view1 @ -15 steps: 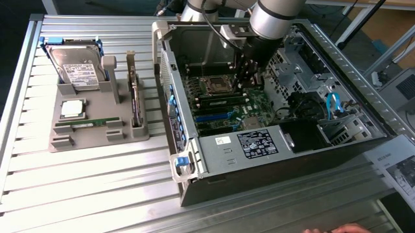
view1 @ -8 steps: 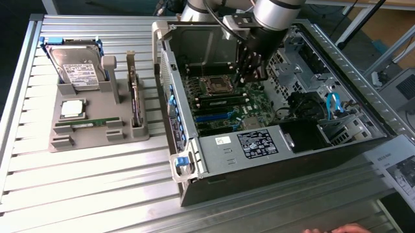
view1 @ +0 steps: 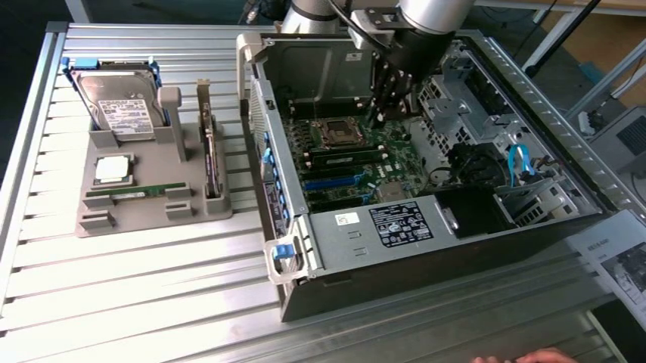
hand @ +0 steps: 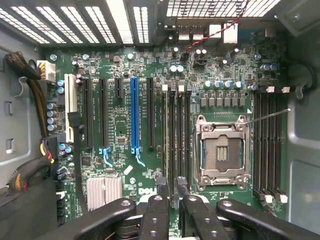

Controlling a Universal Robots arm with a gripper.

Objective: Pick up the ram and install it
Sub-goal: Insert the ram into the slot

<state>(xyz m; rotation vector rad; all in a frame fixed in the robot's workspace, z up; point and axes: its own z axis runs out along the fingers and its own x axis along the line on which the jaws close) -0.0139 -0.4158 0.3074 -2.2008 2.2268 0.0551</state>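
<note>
The ram (view1: 135, 192), a thin green stick, lies flat in the front slot of the grey holder (view1: 151, 215) on the exterior view's left. My gripper (view1: 389, 106) is far from it, lowered inside the open computer case (view1: 424, 227) over the motherboard (hand: 125, 125). In the wrist view the gripper (hand: 171, 192) hangs just above the black memory slots (hand: 176, 135) beside the empty processor socket (hand: 221, 152). Its black fingertips (hand: 161, 189) stand a narrow gap apart, and I see nothing held between them.
The holder also carries a hard drive (view1: 116, 102), a square silver processor chip (view1: 112, 168) and an upright dark expansion card (view1: 209, 147). Case walls, drive cages and cables (view1: 520, 162) crowd the gripper. A person's hand (view1: 520, 356) shows at the table's front edge.
</note>
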